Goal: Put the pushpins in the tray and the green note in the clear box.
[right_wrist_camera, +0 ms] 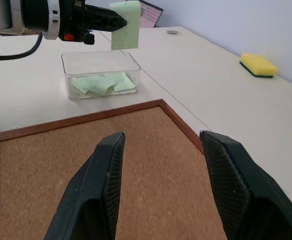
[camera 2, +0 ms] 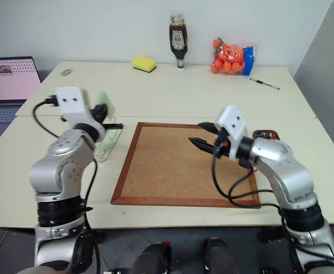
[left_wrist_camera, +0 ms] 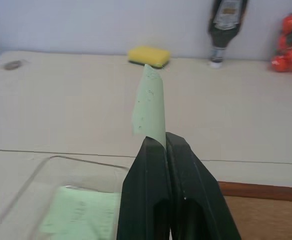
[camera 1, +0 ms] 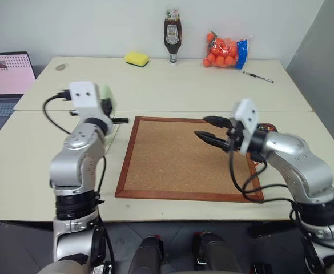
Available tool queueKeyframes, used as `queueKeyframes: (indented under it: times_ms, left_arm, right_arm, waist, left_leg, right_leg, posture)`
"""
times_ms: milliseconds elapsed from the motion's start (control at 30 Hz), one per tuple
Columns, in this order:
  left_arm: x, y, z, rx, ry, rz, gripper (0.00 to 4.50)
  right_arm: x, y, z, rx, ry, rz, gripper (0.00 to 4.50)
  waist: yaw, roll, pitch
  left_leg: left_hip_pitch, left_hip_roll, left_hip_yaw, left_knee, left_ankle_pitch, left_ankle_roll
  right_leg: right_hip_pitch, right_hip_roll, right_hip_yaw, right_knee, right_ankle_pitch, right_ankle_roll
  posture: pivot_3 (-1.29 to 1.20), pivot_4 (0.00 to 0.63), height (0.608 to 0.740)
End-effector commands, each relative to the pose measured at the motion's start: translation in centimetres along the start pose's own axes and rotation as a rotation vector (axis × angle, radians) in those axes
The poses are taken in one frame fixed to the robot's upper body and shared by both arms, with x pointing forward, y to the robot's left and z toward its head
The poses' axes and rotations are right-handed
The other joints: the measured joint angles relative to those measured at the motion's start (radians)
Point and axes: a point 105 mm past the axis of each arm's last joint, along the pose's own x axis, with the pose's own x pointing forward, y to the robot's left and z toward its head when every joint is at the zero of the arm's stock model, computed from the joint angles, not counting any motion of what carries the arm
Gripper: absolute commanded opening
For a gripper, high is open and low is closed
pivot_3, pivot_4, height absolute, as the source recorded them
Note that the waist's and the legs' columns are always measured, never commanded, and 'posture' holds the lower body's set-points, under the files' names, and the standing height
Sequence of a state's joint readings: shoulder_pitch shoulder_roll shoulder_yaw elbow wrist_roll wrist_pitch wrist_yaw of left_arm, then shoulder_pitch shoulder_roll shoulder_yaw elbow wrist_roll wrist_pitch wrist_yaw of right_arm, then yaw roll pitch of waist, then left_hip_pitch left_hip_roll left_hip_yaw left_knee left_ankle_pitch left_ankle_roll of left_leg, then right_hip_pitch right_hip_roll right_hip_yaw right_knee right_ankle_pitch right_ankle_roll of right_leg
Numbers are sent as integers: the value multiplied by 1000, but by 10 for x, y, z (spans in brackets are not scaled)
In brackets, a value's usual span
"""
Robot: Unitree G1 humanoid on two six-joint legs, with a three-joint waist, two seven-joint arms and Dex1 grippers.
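Observation:
My left gripper (left_wrist_camera: 164, 140) is shut on the green note (left_wrist_camera: 149, 107), a pale mint slip standing upright from its tips. It hangs above the clear box (right_wrist_camera: 101, 75), which lies left of the cork board and holds several more green slips (right_wrist_camera: 103, 84). My right gripper (camera 1: 208, 128) is open and holds nothing, level over the right part of the cork board (camera 1: 178, 154). The dark brown tray (camera 2: 268, 135) peeks out behind my right arm, past the board's right edge. Small coloured specks in it look like pushpins (camera 2: 262, 135).
At the back of the table are a yellow sponge (camera 1: 137, 58), a sauce bottle (camera 1: 173, 34), a bag of orange fruit (camera 1: 226, 50) and a pen (camera 1: 258, 76). A laptop (camera 1: 4, 74) stands at the far left.

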State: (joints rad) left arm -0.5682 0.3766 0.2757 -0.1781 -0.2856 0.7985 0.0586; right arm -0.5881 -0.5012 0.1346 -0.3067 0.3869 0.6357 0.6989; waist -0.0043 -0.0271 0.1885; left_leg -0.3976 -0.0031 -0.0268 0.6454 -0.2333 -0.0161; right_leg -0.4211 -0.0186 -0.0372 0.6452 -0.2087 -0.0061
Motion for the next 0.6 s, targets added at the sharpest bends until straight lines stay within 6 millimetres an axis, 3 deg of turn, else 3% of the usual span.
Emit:
queueKeyframes:
  times_ms: [33, 233, 500, 600]
  left_arm:
    - [0, 20, 8, 10, -34, 90, 0]
    - [-4, 38, -7, -32, 35, 195, 0]
    - [-6, 39, -21, -40, 115, 222, 0]
    - [-7, 41, -25, -54, 136, 237, 521]
  right_arm:
    - [16, 1, 7, -8, 14, 37, 2526]
    - [32, 1, 11, -16, 25, 66, 2526]
    - [39, 4, 14, -33, 22, 85, 2526]
    - [39, 5, 14, -33, 18, 86, 2537]
  waist:
    - [4, 0, 0]
    - [9, -4, 2]
    - [4, -4, 2]
    - [4, -4, 2]
  left_leg:
    - [0, 0, 0, 0, 0, 0]
    - [-2, -2, -2, 1, 0, 0]
    - [-1, 0, -3, 0, 0, 0]
    - [0, 0, -3, 0, 0, 0]
  right_leg:
    - [0, 0, 0, 0, 0, 0]
    - [0, -4, 1, -2, 0, 0]
    - [-1, -4, -1, 0, 0, 0]
    - [0, -4, 0, 1, 0, 0]
  posture:
    - [0, 150, 740]
    - [0, 150, 740]
    - [0, 150, 740]
    - [0, 150, 740]
